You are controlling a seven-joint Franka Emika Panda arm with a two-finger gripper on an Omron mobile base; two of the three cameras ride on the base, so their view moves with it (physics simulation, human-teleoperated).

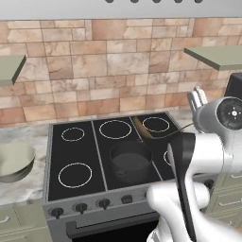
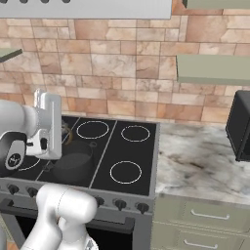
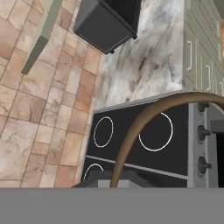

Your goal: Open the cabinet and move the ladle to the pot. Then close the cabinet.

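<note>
Gripper [image 1: 196, 100] pinched shut on the ladle [image 1: 142, 128] handle (thin, curved, prob. slick). Scoop hangs over the stove just beyond the pot [image 1: 131, 159]. Ladle looks light, stiff, scoop-heavy: grip nr handle end could let it swing.

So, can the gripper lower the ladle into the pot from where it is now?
Probably yes. The gripper is shut on the ladle, whose scoop hangs just above the pot's far rim, and nothing lies between them.
</note>
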